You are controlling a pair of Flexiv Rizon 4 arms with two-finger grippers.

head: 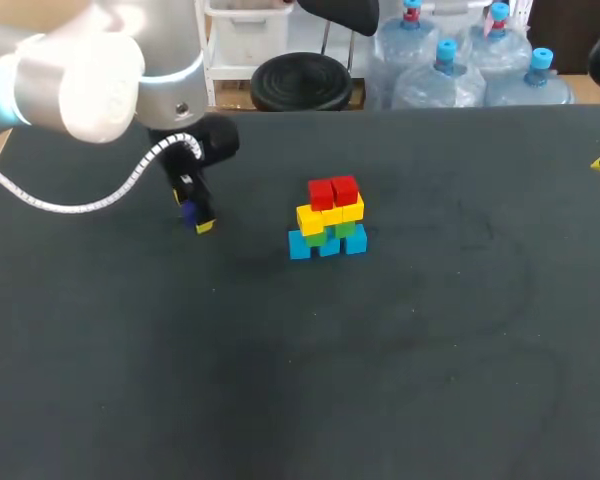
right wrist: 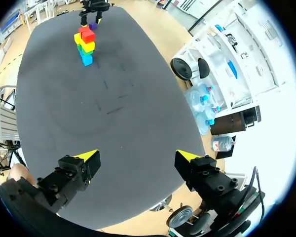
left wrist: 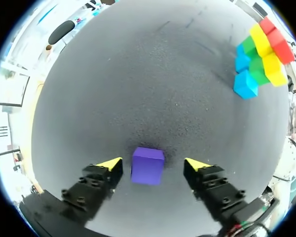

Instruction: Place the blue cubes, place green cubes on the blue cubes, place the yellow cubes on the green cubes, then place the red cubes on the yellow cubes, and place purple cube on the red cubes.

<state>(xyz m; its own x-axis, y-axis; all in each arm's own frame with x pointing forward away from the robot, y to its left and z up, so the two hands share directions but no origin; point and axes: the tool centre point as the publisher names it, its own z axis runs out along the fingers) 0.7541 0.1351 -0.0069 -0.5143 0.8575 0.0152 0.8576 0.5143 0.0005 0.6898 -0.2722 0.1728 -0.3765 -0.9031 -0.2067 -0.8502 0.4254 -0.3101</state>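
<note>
Our left hand (left wrist: 153, 165) wide astride purple cube (left wrist: 147, 166), no contact. We should centre, close squarely, then lift toward red cubes (head: 322, 193). Right hand (right wrist: 133, 157) wide.

The table (head: 430, 380) has a dark, matt covering with a fine grain, faintly scuffed with pale marks toward the right. The purple cube (left wrist: 147, 165) has smooth, opaque faces with a dull sheen, as do the blue cubes (head: 299, 245), green cubes (head: 345, 229), yellow cubes (head: 310, 220) and red cubes (head: 321, 192); whether they are painted wood or plastic cannot be told. The left gripper (left wrist: 154, 164) has matt black fingers (left wrist: 93, 187) set with small screws and smooth yellow tips. The left arm (head: 90, 80) has a glossy white and silver shell, and its cable (head: 70, 205) is ribbed white plastic.
</note>
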